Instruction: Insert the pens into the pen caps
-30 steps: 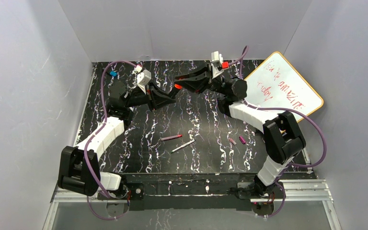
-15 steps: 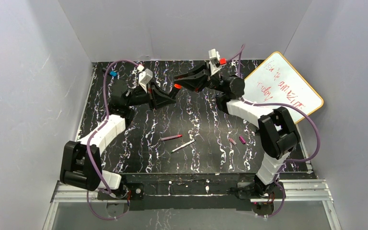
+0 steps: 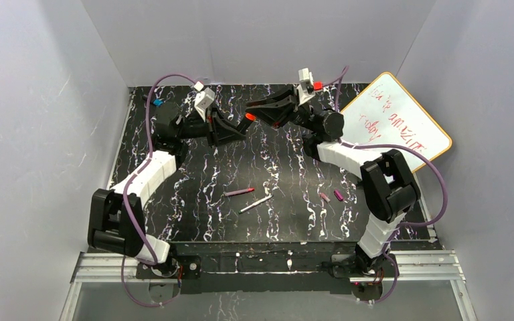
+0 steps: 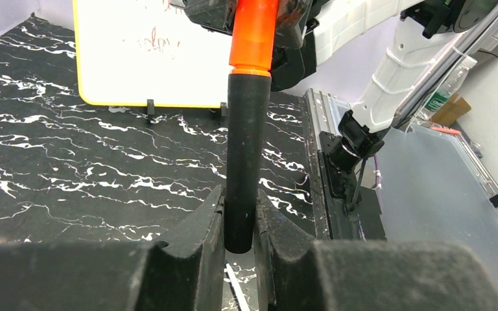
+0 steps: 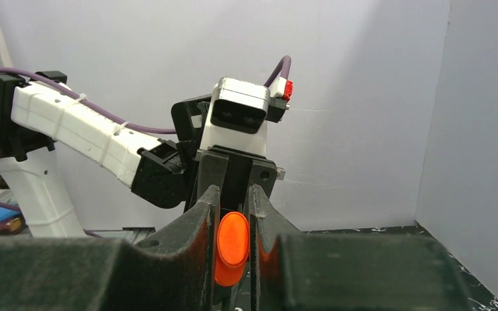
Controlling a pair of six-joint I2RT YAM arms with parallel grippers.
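A black pen [image 4: 243, 162] stands straight up between the fingers of my left gripper [image 4: 238, 220], which is shut on its lower barrel. The orange pen cap [image 4: 254, 32] sits in line on the pen's upper end, with my right gripper [image 5: 232, 214] shut on that cap [image 5: 231, 246]. Seen from above, the left gripper [image 3: 236, 127] and the right gripper [image 3: 255, 115] meet tip to tip over the back of the table, the orange cap [image 3: 248, 116] between them. On the table lie a magenta pen [image 3: 239, 192], a white pen [image 3: 255, 204], a pinkish cap [image 3: 324, 197] and a purple cap [image 3: 338, 194].
A whiteboard [image 3: 395, 117] with red writing leans at the back right. A small blue-ended item [image 3: 158, 103] lies at the back left. The black marbled table [image 3: 194, 221] is walled on three sides. The left arm's purple cable [image 3: 148, 117] loops above its elbow.
Both grippers have stayed almost in place, still joined at the orange cap. The left arm's wrist has shifted only slightly. Both grips are unchanged.
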